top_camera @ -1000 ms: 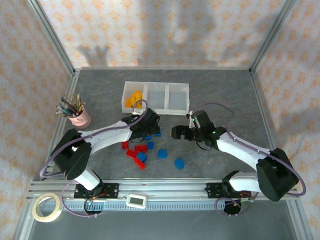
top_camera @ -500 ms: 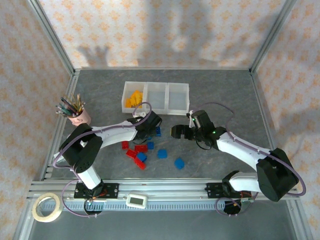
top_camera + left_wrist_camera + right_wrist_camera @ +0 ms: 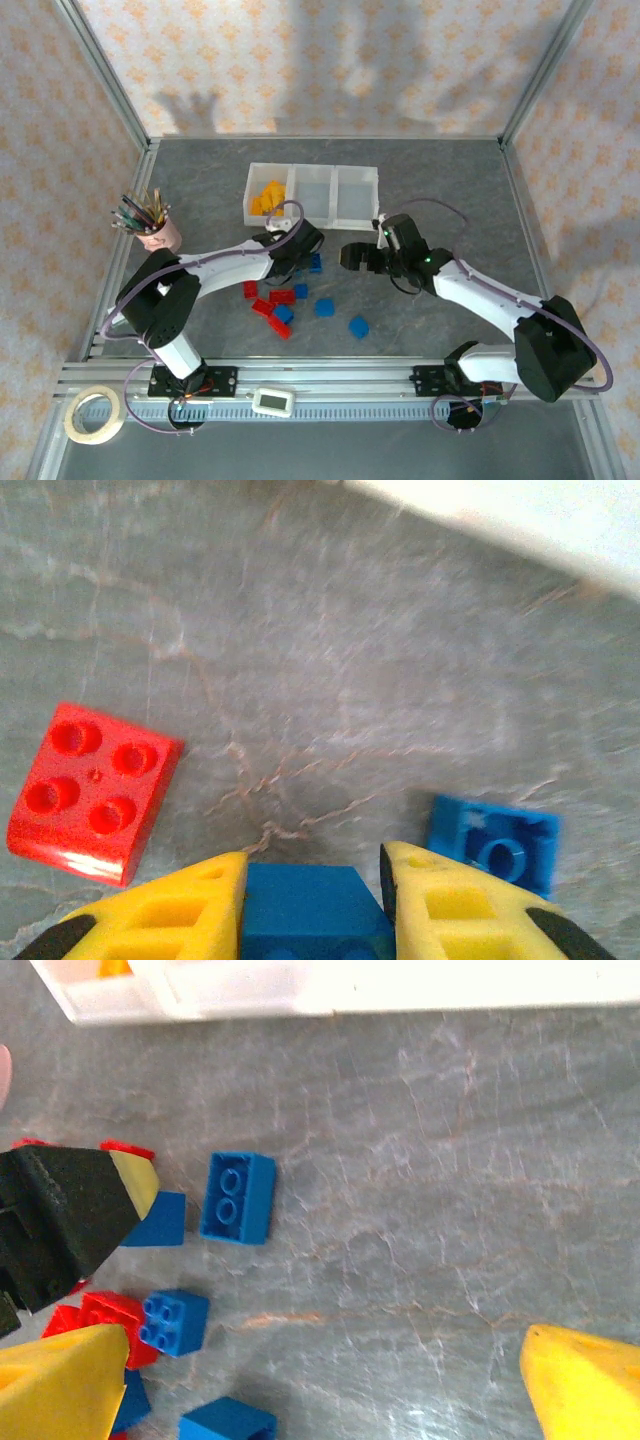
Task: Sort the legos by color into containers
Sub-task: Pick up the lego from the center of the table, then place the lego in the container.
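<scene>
1. Top view: the containers [image 3: 340, 222] sat at the far side of the table [image 3: 450, 180] as 3 joined bins. The left bin held a pile of yellow bricks [image 3: 267, 196], and the other 2 looked empty to me. The rest of the legos [image 3: 324, 307], all red and blue, lay loose between the tray and the arm bases. The left gripper [image 3: 303, 262] was down among the blues nearest the tray, with the right gripper [image 3: 350, 258] hanging just beside it.

2. Left wrist: the left gripper [image 3: 312, 875] had its jaws closed on a blue brick [image 3: 310, 915], with the yellow fingers [image 3: 190, 900] against both sides. My worry was that glossy plastic gripped out near the tips could twist or pop out on the lift. A second blue one [image 3: 495, 845] sat just beside the right finger and a red brick [image 3: 90, 790] off to the left, so either could get nudged.

3. Right wrist: the right gripper [image 3: 320, 1385] had its jaws spread wide, with nothing between them. The left arm's finger [image 3: 60, 1220] was right there, so I'd say the 2 arms could bump if both went for the tray. The tray wall [image 3: 300, 990] ran along the top with a bit of yellow [image 3: 115, 968] in the corner bin. Dropping blue in there would spoil the sort.
</scene>
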You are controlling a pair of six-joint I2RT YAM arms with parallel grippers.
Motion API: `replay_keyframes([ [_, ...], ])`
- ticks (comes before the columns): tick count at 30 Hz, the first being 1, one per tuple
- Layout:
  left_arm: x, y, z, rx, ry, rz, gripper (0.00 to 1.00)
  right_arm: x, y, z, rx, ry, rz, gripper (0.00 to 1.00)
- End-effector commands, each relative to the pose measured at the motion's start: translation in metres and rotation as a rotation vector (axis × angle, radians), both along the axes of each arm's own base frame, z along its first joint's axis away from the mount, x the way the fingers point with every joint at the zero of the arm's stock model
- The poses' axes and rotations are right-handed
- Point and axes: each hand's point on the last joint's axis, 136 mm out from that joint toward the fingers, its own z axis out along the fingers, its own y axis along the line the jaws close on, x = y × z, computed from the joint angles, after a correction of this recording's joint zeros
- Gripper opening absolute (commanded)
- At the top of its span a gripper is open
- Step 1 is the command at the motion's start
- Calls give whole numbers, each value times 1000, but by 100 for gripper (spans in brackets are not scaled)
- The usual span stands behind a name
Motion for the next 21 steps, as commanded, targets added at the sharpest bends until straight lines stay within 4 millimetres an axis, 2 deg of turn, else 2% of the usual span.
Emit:
replay_keyframes([
  [1, 29, 0, 55, 27, -132, -11, 33, 18, -8, 18, -16, -33, -81, 100],
  [5, 66, 0, 87, 50, -203, -9, 33, 34, -25, 27, -16, -45, -163, 100],
  [11, 125, 1, 110, 91, -275, 4, 33, 50, -45, 33, -8, -62, -242, 100],
  [14, 152, -2, 108, 80, -290, -2, 33, 53, -50, 33, 4, -58, -260, 100],
  [17, 175, -4, 86, 121, -257, -6, 33, 56, -52, 32, 14, -55, -272, 100],
  [21, 198, -9, 73, 172, -249, -25, 34, 59, -52, 31, 21, -49, -277, 100],
])
